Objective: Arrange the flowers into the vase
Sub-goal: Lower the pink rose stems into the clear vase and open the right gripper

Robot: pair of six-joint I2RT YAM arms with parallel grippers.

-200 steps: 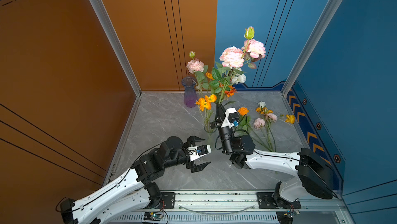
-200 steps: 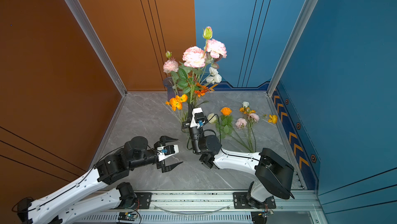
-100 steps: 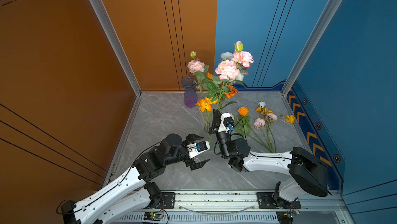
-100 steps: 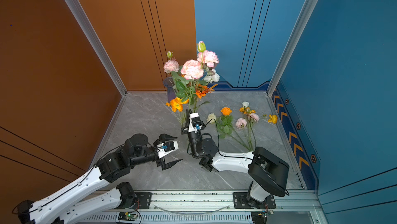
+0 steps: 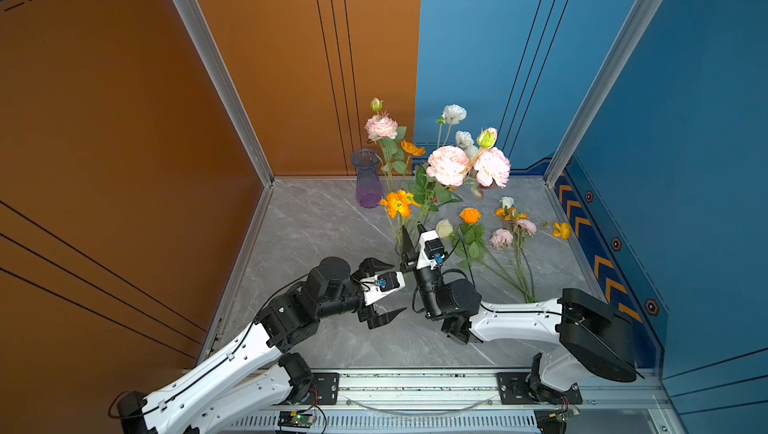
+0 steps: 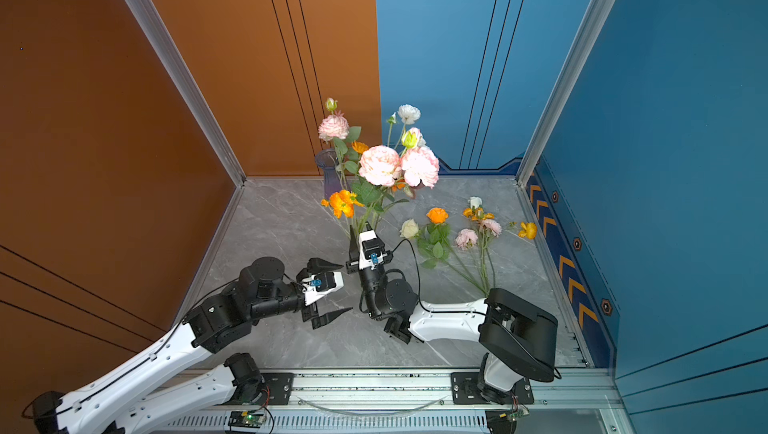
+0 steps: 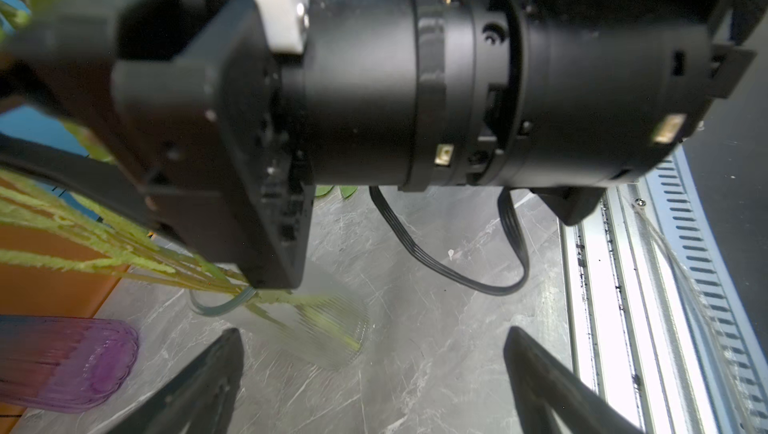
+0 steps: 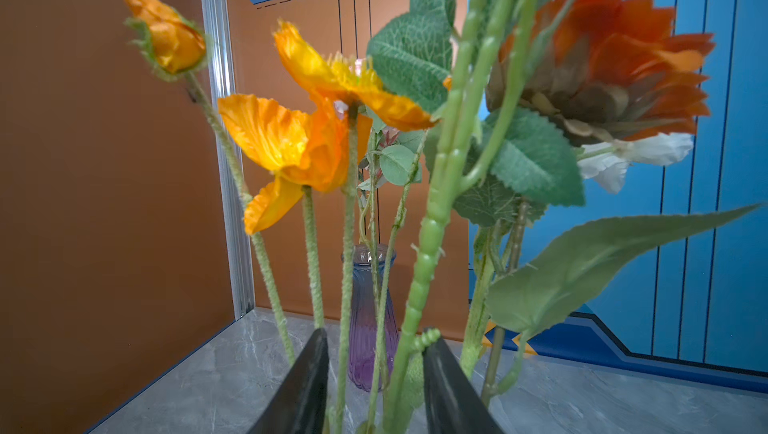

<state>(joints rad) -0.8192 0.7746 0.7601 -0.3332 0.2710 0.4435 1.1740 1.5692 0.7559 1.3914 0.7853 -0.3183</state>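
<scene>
1. The clear vase (image 7: 324, 328) is a blur in the left wrist view, its mouth partly behind the right arm's wrist (image 7: 374, 91); in both top views the right gripper (image 5: 411, 230) hides nearly all of it.
2. The purple vase (image 7: 62, 361) runs off that wrist view's edge.
3. The right gripper's fingers (image 8: 303, 382) run off the right wrist view; whether they touch the stems (image 8: 349, 244) I can't tell.

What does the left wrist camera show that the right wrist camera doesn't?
Only left wrist: the clear vase with stem ends in it, the right arm and the rail. Only right wrist: orange blooms and a white bloom. Both: the purple vase, green stems and the grey floor.
</scene>
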